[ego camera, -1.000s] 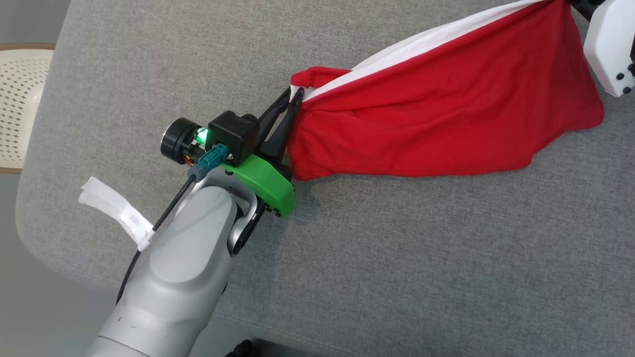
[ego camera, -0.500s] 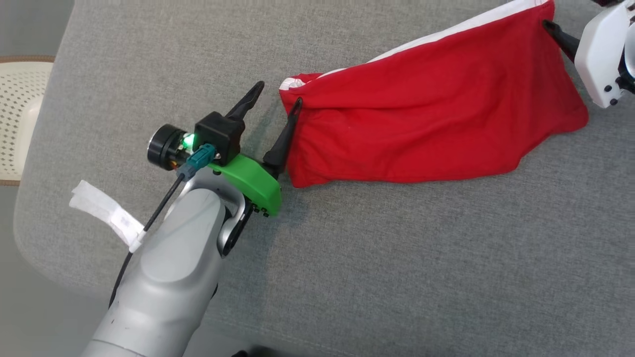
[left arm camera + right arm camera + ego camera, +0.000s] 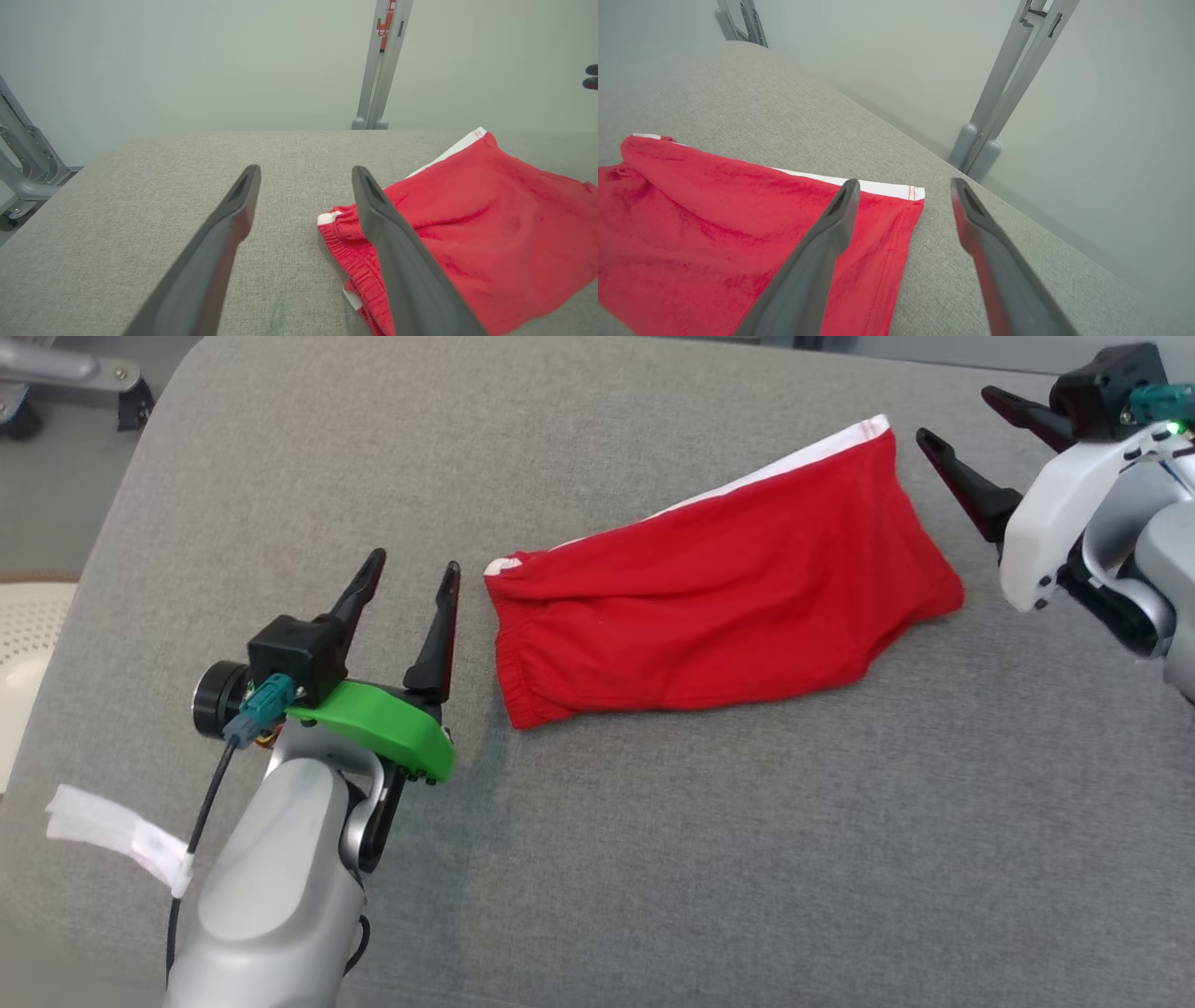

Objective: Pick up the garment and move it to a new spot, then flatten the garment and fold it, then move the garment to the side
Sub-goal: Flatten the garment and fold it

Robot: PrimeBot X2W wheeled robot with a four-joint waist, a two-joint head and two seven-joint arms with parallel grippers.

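Observation:
The garment (image 3: 719, 607) is a pair of red shorts with a white stripe, lying folded on the grey table (image 3: 709, 859). Its elastic waistband end points toward my left gripper (image 3: 414, 565), which stands open and empty just left of it. My right gripper (image 3: 952, 418) is open too, hovering off the garment's far right corner without touching it. In the left wrist view the garment (image 3: 472, 233) lies to the right of my open left gripper (image 3: 306, 173). In the right wrist view the garment (image 3: 714, 224) lies left of my open right gripper (image 3: 903, 186).
A perforated cream basket (image 3: 23, 644) sits beyond the table's left edge. Grey metal stand legs (image 3: 380, 65) rise behind the table's far edge, and another grey frame (image 3: 21, 158) stands at the left. A white tape tag (image 3: 117, 835) hangs from my left arm's cable.
Both grippers have opened and let go of the garment, which now lies slack on the table. Both arms have drawn back from its ends. The head camera has shifted.

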